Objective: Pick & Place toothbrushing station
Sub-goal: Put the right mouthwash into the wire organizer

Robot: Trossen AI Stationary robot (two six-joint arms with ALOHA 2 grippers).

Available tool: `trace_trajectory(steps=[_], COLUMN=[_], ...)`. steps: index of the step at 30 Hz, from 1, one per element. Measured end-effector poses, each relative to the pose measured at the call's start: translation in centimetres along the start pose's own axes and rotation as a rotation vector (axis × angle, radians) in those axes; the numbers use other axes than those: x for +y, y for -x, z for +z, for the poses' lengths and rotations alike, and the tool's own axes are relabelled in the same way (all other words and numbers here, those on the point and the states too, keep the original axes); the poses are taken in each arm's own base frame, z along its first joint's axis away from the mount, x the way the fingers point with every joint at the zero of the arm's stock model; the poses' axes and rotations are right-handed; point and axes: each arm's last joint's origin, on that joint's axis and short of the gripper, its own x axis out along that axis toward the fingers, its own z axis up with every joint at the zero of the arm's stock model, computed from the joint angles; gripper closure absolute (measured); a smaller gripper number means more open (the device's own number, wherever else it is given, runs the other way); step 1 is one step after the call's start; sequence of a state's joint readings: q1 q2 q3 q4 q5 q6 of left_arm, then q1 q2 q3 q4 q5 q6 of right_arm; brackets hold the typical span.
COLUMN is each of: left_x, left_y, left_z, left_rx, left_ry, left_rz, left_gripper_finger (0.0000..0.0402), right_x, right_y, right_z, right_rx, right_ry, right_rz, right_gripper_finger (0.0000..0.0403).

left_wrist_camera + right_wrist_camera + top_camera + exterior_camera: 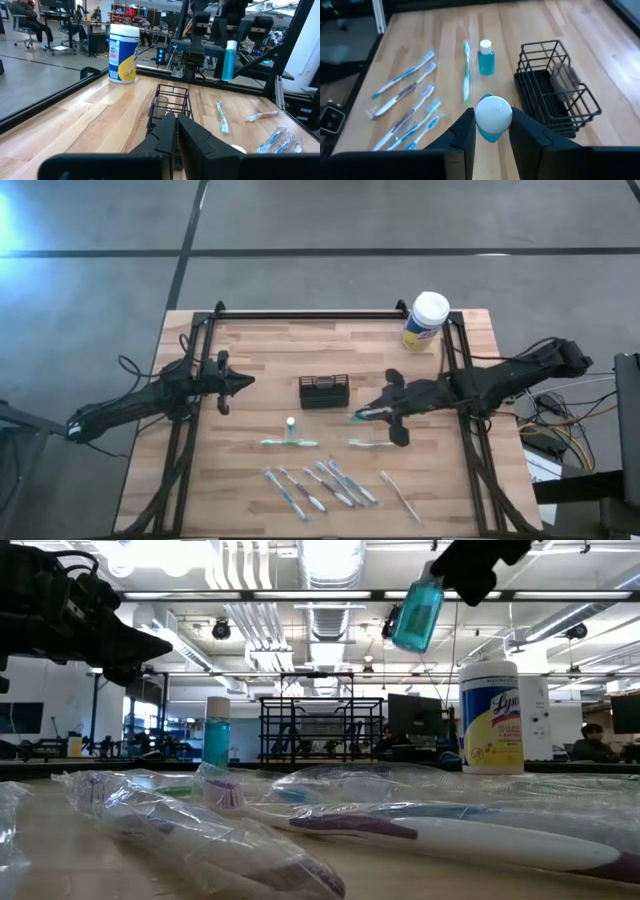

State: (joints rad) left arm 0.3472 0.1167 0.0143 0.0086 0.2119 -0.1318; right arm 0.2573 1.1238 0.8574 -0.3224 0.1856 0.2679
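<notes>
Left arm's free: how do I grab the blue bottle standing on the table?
Grip the standing bottle across its body, just under the white cap, from above: it is upright, with a green toothbrush lying close beside it. Open the shut left gripper first; the right gripper holds another bottle.

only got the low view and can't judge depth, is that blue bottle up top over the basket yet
observer: no, the right gripper holds the bottle in the air beside the basket, not above it
operator: is the basket empty
observer: no, a small grey thing lies inside it
operator: left arm in the way
observer: no, the left gripper is shut and sits off the basket's other side
</notes>
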Motion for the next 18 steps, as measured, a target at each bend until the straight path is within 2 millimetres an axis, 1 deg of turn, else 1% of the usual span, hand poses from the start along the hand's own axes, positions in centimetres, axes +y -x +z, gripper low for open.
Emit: trace_trajectory(steps=[3, 6, 11, 14, 18], left_x=[0.0, 0.0, 0.0, 0.0, 0.0], left_y=[0.0, 0.0, -0.1, -0.1, -0.1], left_z=[0.0, -0.1, -0.1, -0.1, -0.1], left_rx=[0.002, 0.006, 0.008, 0.009, 0.009], left_ry=[0.0, 0.001, 0.001, 0.001, 0.001], left_rz=[0.001, 0.002, 0.003, 0.004, 0.005], left_gripper_finger=[0.0376, 0.0378, 0.0376, 0.0377, 0.0378], right_x=[-0.5, -1.0, -2.0, -2.6, -3.3], right_y=[1.4, 2.5, 4.0, 4.7, 5.6], right_z=[-0.7, -1.9, -4.3, -5.9, -7.5], right_rx=[-0.087, -0.18, -0.318, -0.367, -0.432], right_ry=[-0.015, -0.034, -0.064, -0.071, -0.056], right_rz=[0.023, 0.049, 0.067, 0.071, 0.047], right_gripper_finger=[0.0316, 0.0316, 0.0316, 0.0316, 0.0314])
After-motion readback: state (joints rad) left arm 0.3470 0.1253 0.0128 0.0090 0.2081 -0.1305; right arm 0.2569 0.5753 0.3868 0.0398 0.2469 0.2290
